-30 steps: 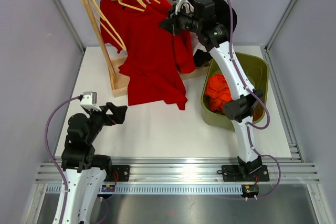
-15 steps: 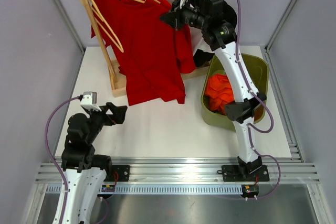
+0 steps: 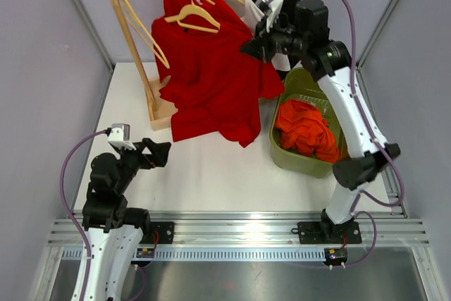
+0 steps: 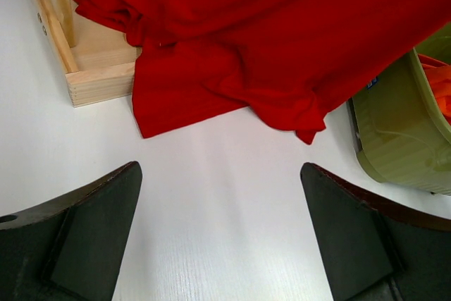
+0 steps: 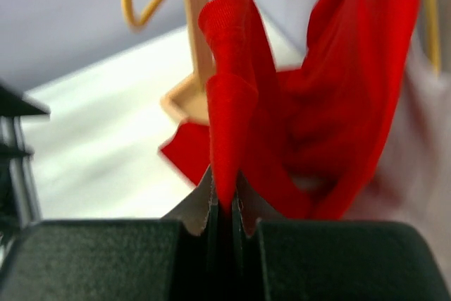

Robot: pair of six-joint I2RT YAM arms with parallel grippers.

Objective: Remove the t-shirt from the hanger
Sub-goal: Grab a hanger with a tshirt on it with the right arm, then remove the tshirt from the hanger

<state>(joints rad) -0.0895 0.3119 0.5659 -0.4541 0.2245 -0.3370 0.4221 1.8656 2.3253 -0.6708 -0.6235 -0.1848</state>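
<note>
Pinch on red fabric, that's the picture. The right gripper [image 5: 224,211] has its fingers pressed together on a thin fold of the t-shirt [image 3: 211,82], up high beside the rack [image 3: 130,29] and just right of the garment's shoulder. The shirt hangs from a pale wooden hanger [image 3: 192,16] that sits tilted, with the collar bunched around it. The body drops down so the hem lies on the table [image 3: 211,181] and laps over the rack's wooden base. In the wrist view the pinched fold runs straight up out of the jaws, so the cloth looks stretched between grip and hanger.

The left gripper [image 4: 220,244] is well above the table, fingers spread wide with nothing between them. It is apart from the shirt, with the hem lying ahead of it.

The step, as I read it, is drawing the shirt sideways off the hanger. To do it well, pull along the hanger's arm toward the right, so the shoulder slides off the tip and the hanger isn't dragged along the bar. Watch the collar, which could snag at the hook. If the hanger swings with the cloth, change the angle. The grip is on a narrow fold, so a hard yank may slip it.

A green bin [image 3: 304,82] holding orange cloth [image 3: 306,128] sits just below the right gripper, a likely drop spot.
</note>
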